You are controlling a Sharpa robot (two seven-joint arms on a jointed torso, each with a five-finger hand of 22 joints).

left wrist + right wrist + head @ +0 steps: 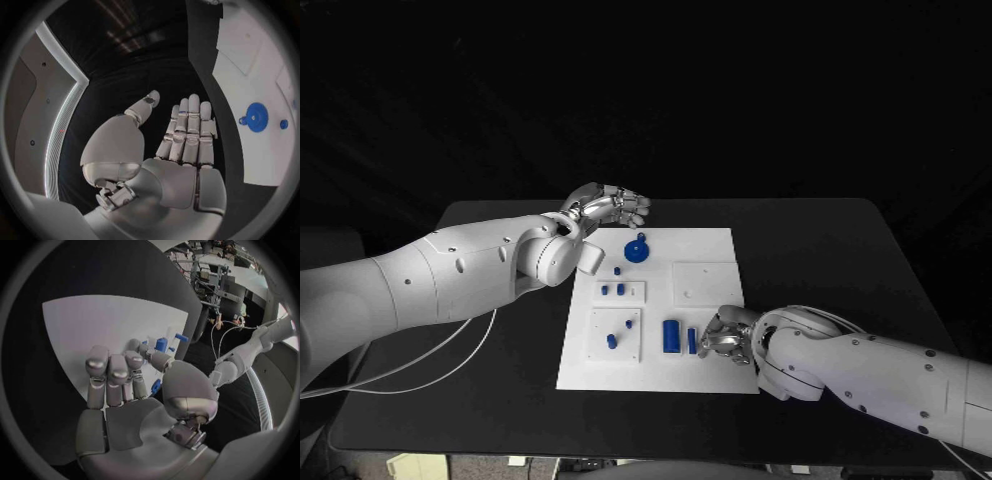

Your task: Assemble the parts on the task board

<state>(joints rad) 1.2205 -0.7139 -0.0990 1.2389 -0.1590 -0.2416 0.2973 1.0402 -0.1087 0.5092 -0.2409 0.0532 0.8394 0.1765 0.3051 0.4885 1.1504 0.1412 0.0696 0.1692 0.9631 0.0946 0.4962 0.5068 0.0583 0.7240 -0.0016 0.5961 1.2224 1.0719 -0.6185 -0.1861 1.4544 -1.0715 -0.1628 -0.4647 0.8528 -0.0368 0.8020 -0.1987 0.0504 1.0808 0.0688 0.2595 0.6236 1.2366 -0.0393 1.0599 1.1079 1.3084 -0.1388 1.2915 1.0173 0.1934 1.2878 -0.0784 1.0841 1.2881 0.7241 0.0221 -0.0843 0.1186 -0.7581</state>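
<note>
**Right hand down at the near blue pieces, left hand waiting off the far corner**

My right hand hovers at the near right part of the task board, fingers curled down beside two upright blue bars. In the right wrist view my fingers bend toward the plate with small blue pieces just past the thumb. Whether I have one pinched I cannot tell; the fingertips hide the contact.

My left hand hovers at the board's far left corner, off the plate, holding nothing. In its wrist view the fingers lie straight and side by side, thumb apart. A round blue disc sits on the board near it, and more small blue parts lie along the left side.

As I judge it, the step in hand is letting go by the near bars and drawing back. To do it well I should open thumb and finger, draw the hand back so neither bar is knocked, and keep the left hand away.

The sockets on the board are too faint to make out, so I cannot say where the bars belong. My right wrist covers the board's near right corner.
</note>
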